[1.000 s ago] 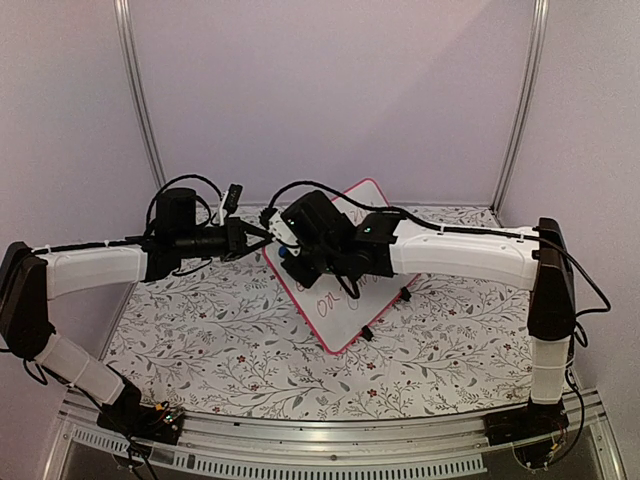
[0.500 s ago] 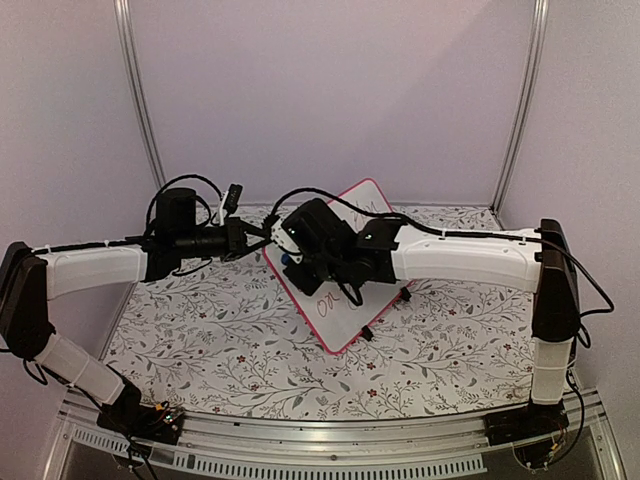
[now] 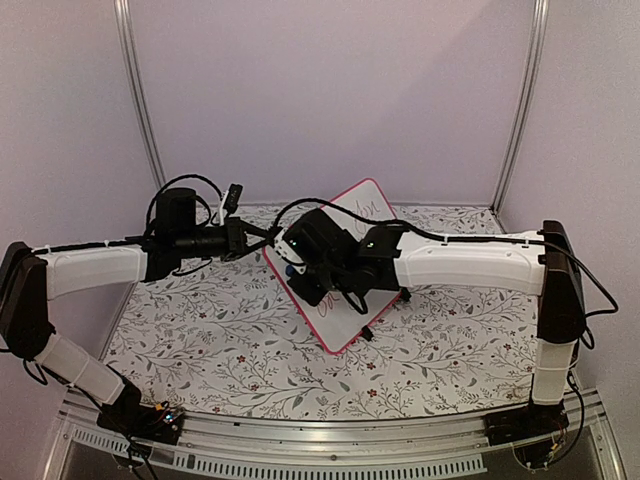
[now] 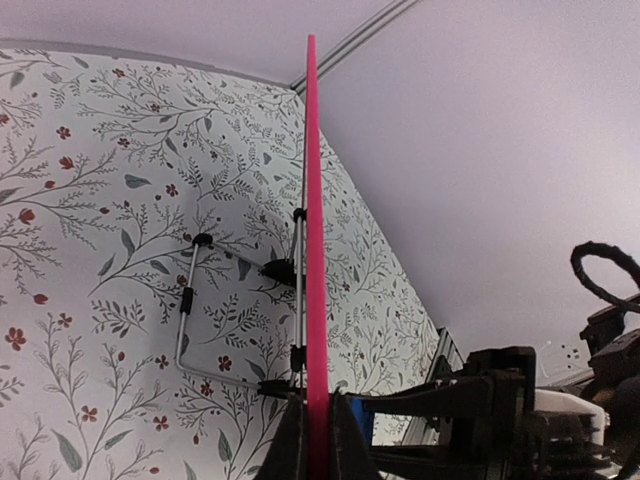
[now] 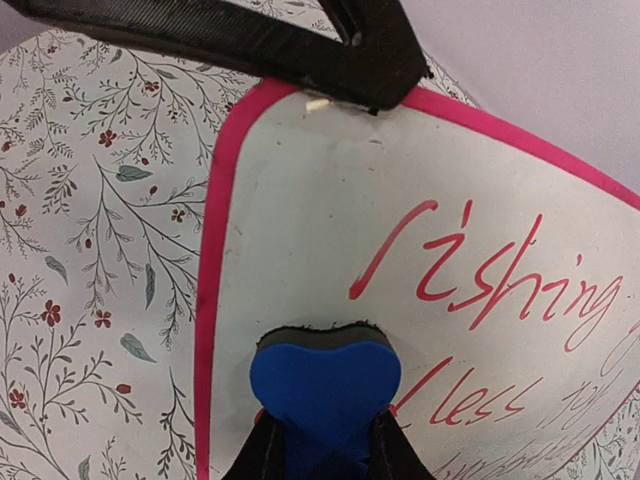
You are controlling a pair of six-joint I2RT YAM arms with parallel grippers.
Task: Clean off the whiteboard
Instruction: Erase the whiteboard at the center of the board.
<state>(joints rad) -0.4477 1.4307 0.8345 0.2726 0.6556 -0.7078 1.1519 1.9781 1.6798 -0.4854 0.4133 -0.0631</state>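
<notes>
The whiteboard (image 3: pixel 338 322) stood tilted on its wire stand near the middle of the flowered table cloth (image 3: pixel 200 330). My left pincer (image 3: pixel 268 236) was closed on the pink frame at the board's upper left corner and steadied it. In the left wrist view the board (image 4: pixel 312 200) showed edge-on, running up from between those fingers (image 4: pixel 310 445).

My right pincer (image 5: pixel 324 446) was closed tight around a blue eraser (image 5: pixel 325 374), whose dark felt face pointed at the board (image 5: pixel 300 250). It sat close to the board's left edge, over the start of a line of red writing. I could not tell whether the felt touched the surface.

Red handwriting lay to the eraser's right, a word like "fishing" above one like "less". I judged the wiping was under way and far from finished. The next move called for a firm sweep right across those words while my left pincer braced the frame.
</notes>
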